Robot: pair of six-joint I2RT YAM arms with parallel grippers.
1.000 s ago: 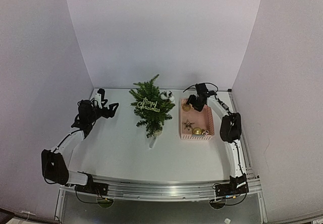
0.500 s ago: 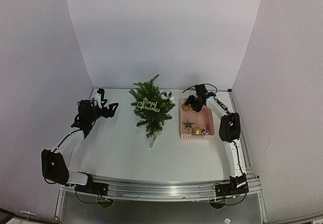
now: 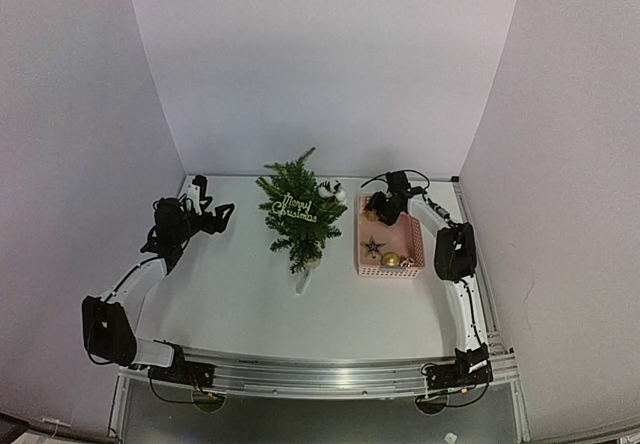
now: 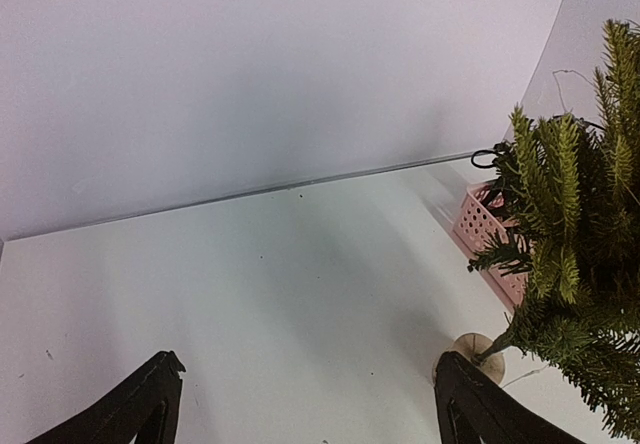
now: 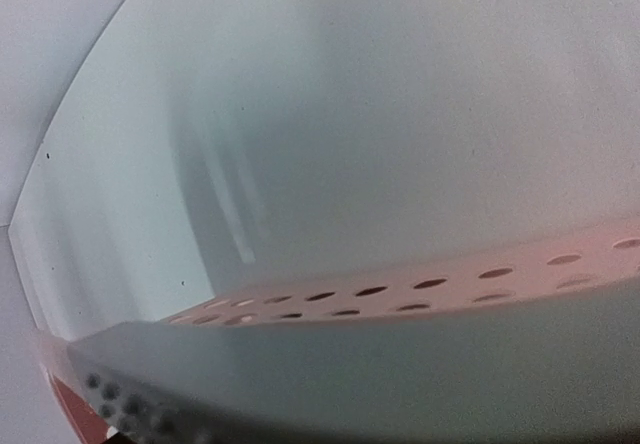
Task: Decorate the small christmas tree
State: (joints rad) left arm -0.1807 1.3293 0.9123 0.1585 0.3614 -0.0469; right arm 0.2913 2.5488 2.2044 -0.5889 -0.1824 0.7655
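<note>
Nearest the arm bases, the pink basket holds a gold ball and a dark star at its near end. Farther in, the small christmas tree stands upright mid-surface, its pale pot near the basket's left wall. A "Merry Christmas" sign hangs on its branches. The left tool hovers well to the tree's left, spread wide and empty, facing the tree. At the basket's far end the right tool sits low over the basket. Its wrist view shows mostly white table surface, with a strip of perforated pink wall and a grey shape below, so I cannot tell whether it is spread or pinching anything. The coming move likely turns on this: the tree, long axis vertical, lies close to the right tool's left, so the right arm is the nearer carrier for anything lifted from the basket.
</note>
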